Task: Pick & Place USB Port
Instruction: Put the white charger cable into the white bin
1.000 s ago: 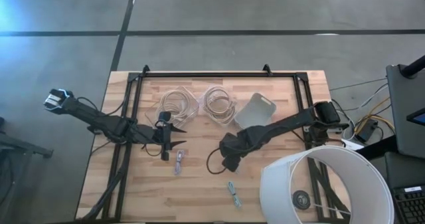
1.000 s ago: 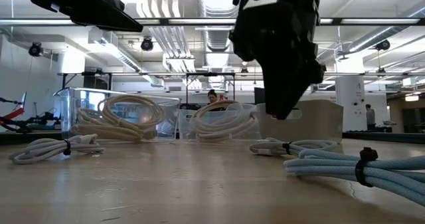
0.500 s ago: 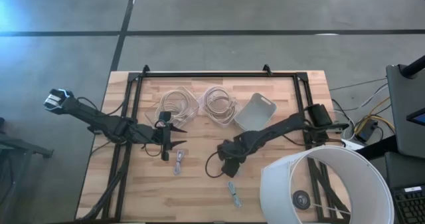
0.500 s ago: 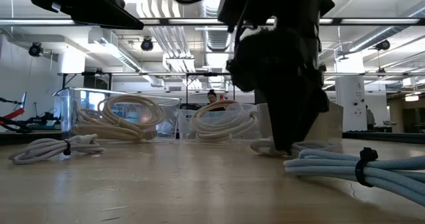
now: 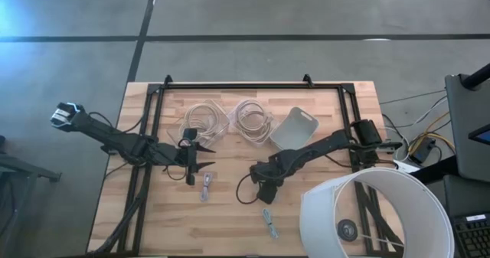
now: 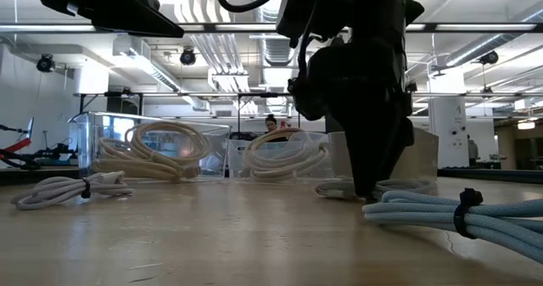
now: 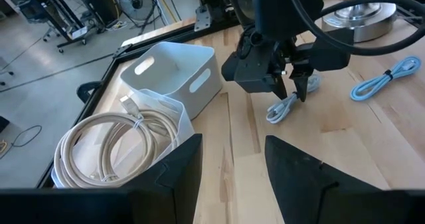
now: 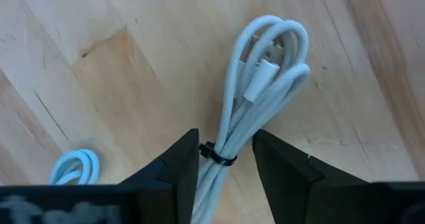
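Note:
A pale bundled USB cable (image 8: 259, 84), bound by a black tie (image 8: 216, 155), lies flat on the wooden table; the left wrist view shows it too (image 7: 285, 106). My right gripper (image 8: 226, 161) points down over it, open. Its fingers stand close on either side of the bundle at the tie. From overhead, the right gripper (image 5: 264, 187) hides this cable. My left gripper (image 5: 208, 155) waits open and holds nothing, above the table's left half. A second white cable (image 5: 207, 186) lies just in front of it. My right gripper straddles the cable bundle at its black tie (image 8: 216, 155), from above, with the fingers across the strands. Whether the fingers touch the cable I cannot tell. The cable lies flat on the table.
A light-blue cable (image 5: 269, 221) lies nearer the front edge. Two clear boxes of coiled cream cables (image 5: 203, 120) (image 5: 253, 120) and a white bin (image 5: 293, 129) stand at the back. A big white round shade (image 5: 375, 216) fills the front right corner.
My right gripper has sunk toward the table and come down over the pale cable, tipping steeper as it went. The cable has stayed where it lay.

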Tool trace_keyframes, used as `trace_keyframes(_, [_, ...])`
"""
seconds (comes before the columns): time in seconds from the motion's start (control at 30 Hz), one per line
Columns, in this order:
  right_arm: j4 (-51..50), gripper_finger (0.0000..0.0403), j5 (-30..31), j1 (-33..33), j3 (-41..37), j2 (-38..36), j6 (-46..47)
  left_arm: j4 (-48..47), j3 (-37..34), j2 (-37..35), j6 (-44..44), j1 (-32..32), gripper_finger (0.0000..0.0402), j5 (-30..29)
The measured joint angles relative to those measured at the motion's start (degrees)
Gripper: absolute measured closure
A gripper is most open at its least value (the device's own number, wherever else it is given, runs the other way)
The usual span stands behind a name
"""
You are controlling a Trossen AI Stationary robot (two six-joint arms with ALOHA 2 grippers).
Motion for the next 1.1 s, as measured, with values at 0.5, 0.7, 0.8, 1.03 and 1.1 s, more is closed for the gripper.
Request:
trace_keyframes(0.5, [-1.3,0.0352,-3.5,-0.5,0.1,-0.1,-10.7,0.0,0.0,0.0,0.0,0.0,0.0234,0.0])
trace_keyframes(0.7, [-1.0,0.0349,1.5,-0.3,0.3,-4.1,-15.0,0.0,0.0,0.0,0.0,0.0,0.0234,0.0])
trace_keyframes(0.8, [-0.7,0.0349,6.9,-0.4,0.9,-7.5,-16.9,0.0,0.0,0.0,0.0,0.0,0.0234,0.0])
trace_keyframes(1.03, [-1.5,0.0349,18.8,-0.9,0.9,-15.1,-23.7,0.1,0.0,0.0,0.3,0.0,0.0234,0.0])
trace_keyframes(1.1, [-2.7,0.0349,21.1,-1.6,0.9,-16.6,-25.0,0.1,0.0,0.0,0.4,0.0,0.0234,0.0])
